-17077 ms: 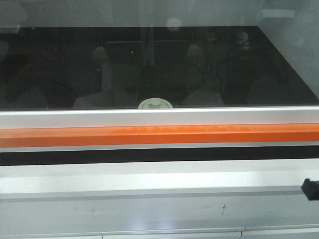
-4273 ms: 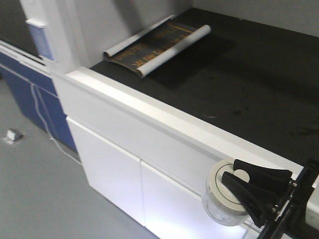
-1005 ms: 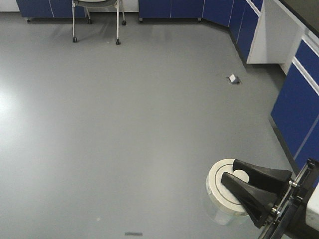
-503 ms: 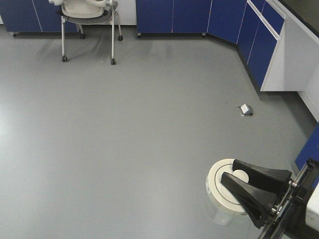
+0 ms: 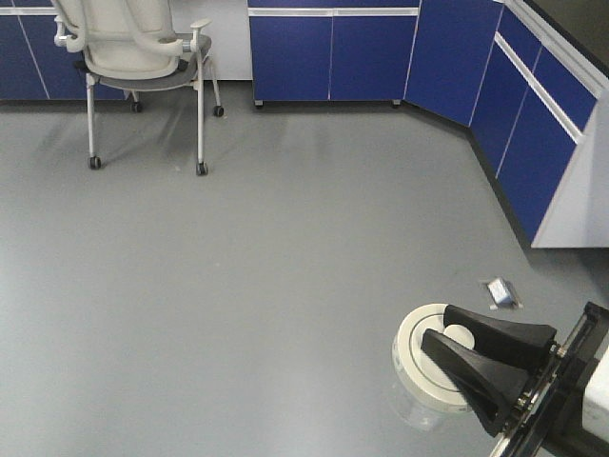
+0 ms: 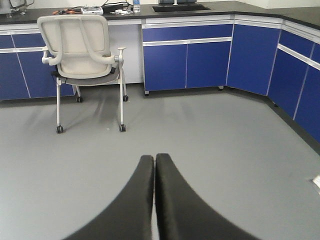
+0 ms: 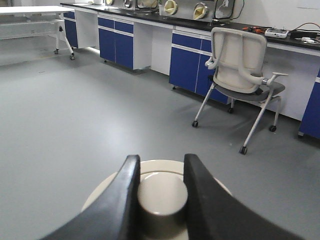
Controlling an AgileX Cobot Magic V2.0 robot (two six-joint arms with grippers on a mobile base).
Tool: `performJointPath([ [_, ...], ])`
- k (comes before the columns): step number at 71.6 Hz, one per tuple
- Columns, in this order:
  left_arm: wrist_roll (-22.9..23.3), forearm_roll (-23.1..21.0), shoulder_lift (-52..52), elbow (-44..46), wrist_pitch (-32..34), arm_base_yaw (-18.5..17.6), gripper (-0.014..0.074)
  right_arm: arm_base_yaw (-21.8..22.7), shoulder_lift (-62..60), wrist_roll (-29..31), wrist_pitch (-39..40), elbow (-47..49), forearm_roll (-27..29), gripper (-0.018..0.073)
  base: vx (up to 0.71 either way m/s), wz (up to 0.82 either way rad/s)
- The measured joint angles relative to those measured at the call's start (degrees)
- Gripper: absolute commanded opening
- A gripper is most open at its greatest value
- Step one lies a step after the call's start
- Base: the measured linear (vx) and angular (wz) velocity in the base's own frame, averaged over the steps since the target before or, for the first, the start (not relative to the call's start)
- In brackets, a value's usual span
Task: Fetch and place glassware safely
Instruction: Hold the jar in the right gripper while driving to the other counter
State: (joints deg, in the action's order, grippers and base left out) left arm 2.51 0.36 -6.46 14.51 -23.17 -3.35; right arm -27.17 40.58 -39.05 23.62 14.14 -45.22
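Observation:
My right gripper [image 5: 455, 339] is shut on the central knob of the glass jar [image 5: 419, 381], a squat clear jar with a round cream-white lid. It hangs in the air above the grey floor at the lower right of the front view. In the right wrist view the black fingers [image 7: 125, 190] clamp the lid's knob [image 7: 161, 192] from both sides. My left gripper [image 6: 154, 159] is shut and empty, its two black fingers pressed together over bare floor.
A white wheeled office chair [image 5: 133, 57] stands at the back left, also in the left wrist view [image 6: 82, 55] and the right wrist view [image 7: 242, 70]. Blue cabinets [image 5: 328, 52] line the back and right walls. A small grey floor box [image 5: 500, 291] sits near the right cabinets.
The view has swung round across the room: the chair and cabinets have come nearer and the floor box has moved down toward the jar. The jar stays gripped in the same place.

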Motion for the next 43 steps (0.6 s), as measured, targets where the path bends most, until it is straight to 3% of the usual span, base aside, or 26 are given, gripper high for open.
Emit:
performJointPath([
  [43, 0.0, 0.0, 0.0, 0.0, 0.0, 0.0, -0.0007, 0.0, 0.2, 0.0, 0.0, 0.0, 0.0, -0.0001, 0.69, -0.02],
])
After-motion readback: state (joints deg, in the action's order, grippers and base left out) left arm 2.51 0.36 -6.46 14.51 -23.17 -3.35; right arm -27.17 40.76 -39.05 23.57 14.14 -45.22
